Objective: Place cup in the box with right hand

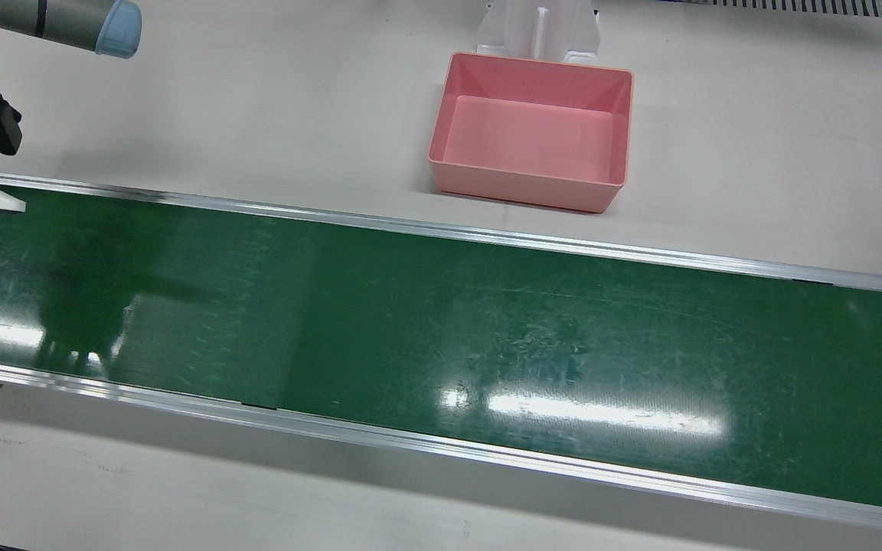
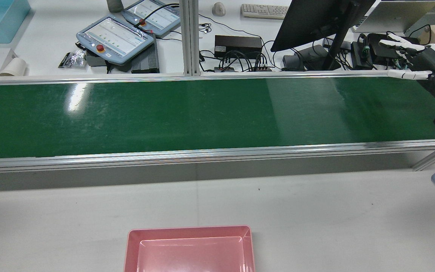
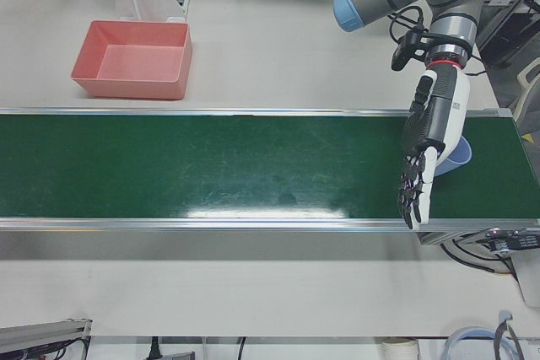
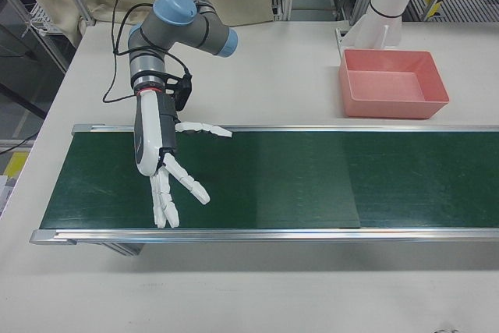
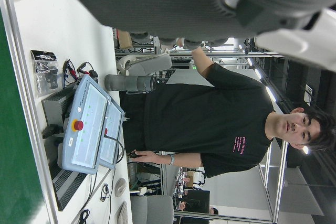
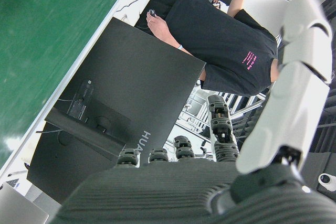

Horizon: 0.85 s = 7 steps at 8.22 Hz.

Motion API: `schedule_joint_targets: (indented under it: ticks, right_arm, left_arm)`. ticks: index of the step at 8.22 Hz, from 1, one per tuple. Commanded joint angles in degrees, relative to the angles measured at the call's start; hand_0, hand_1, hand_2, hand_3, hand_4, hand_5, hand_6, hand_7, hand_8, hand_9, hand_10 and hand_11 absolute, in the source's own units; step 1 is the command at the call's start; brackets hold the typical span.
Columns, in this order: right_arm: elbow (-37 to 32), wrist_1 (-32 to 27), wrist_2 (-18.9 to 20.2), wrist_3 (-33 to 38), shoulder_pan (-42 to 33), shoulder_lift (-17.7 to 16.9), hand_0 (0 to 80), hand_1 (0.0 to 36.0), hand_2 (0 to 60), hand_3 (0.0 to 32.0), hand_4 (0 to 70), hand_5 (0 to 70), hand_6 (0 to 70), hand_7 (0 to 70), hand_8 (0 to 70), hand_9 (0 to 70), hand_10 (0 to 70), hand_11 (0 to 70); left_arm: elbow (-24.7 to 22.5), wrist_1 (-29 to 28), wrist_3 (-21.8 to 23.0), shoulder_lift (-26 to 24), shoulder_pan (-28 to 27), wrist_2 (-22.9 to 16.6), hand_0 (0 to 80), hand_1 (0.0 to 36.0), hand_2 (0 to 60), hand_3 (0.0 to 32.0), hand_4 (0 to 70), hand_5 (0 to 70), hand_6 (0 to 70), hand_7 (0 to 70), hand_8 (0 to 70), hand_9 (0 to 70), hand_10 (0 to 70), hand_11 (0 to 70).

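Observation:
The pink box [image 1: 517, 187] stands empty on the white table beside the green belt [image 1: 441, 321]; it also shows in the rear view [image 2: 189, 231], the left-front view [image 3: 126, 88] and the right-front view [image 4: 394, 107]. A light-blue cup [image 3: 458, 158] sits at the belt's end, mostly hidden behind my left hand [image 3: 426, 145]. The left hand is open, with its fingers stretched out nearly level over the belt. My right hand [image 4: 165, 165] is open and empty, fingers spread above the other end of the belt, far from the box. It also shows in the rear view [image 2: 410, 60].
Aluminium rails [image 1: 441, 229] edge the belt on both sides. Beyond it in the rear view are a monitor [image 2: 315, 19], two teach pendants [image 2: 115, 36], a keyboard [image 2: 264, 10] and cables. A white pedestal [image 4: 386, 13] stands behind the box. A person [image 5: 220, 124] stands on the operators' side.

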State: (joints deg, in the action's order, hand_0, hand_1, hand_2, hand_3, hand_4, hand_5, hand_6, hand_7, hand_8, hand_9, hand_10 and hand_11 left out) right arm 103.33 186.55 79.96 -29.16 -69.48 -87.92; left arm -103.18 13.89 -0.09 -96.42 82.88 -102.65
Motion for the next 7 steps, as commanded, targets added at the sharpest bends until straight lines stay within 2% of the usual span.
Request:
schedule_joint_targets:
  ticks: [1, 2, 3, 4, 5, 7]
  right_arm:
    - [0.03, -0.04, -0.07, 0.07, 0.48, 0.12, 44.7, 12.7, 18.1, 2.6, 8.6, 3.7, 2.8, 11.7, 1.1, 4.8, 2.0, 4.3]
    - [0.03, -0.04, -0.07, 0.07, 0.75, 0.12, 44.3, 13.6, 21.7, 1.8, 8.0, 3.7, 2.9, 11.6, 1.1, 4.8, 2.1, 4.5]
    - [0.03, -0.04, -0.07, -0.02, 0.83, 0.12, 45.9, 10.9, 11.3, 1.8, 11.8, 3.7, 2.9, 11.7, 1.2, 4.9, 2.1, 4.4]
    - [0.03, 0.04, -0.15, -0.19, 0.92, 0.12, 45.6, 10.3, 11.0, 2.4, 11.3, 3.5, 2.8, 11.4, 1.1, 4.8, 2.1, 4.4]
    - [-0.05, -0.04, -0.15, -0.37, 0.92, -0.05, 45.2, 11.4, 13.4, 4.6, 8.6, 3.7, 2.5, 10.7, 1.1, 4.7, 2.0, 4.3]
    - [-0.67, -0.13, -0.07, -0.55, 1.01, -0.14, 46.3, 9.6, 6.6, 5.2, 10.0, 3.8, 2.2, 9.2, 1.3, 4.6, 2.3, 4.7]
  left_arm:
    - [0.00, 0.00, 0.00, 0.00, 0.00, 0.08, 0.0, 0.0, 0.0, 0.0, 0.0, 0.0, 0.0, 0.0, 0.0, 0.0, 0.0, 0.0]
    - [-0.09, 0.00, 0.00, 0.00, 0.00, 0.00, 0.0, 0.0, 0.0, 0.0, 0.0, 0.0, 0.0, 0.0, 0.0, 0.0, 0.0, 0.0]
    - [-0.09, 0.00, 0.00, 0.00, 0.00, 0.00, 0.0, 0.0, 0.0, 0.0, 0.0, 0.0, 0.0, 0.0, 0.0, 0.0, 0.0, 0.0]
    - [0.00, 0.00, 0.00, 0.00, -0.09, 0.00, 0.0, 0.0, 0.0, 0.0, 0.0, 0.0, 0.0, 0.0, 0.0, 0.0, 0.0, 0.0]
    - [0.00, 0.00, 0.00, 0.00, 0.00, 0.00, 0.0, 0.0, 0.0, 0.0, 0.0, 0.0, 0.0, 0.0, 0.0, 0.0, 0.0, 0.0]
    - [0.00, 0.00, 0.00, 0.00, 0.00, 0.00, 0.0, 0.0, 0.0, 0.0, 0.0, 0.0, 0.0, 0.0, 0.0, 0.0, 0.0, 0.0]
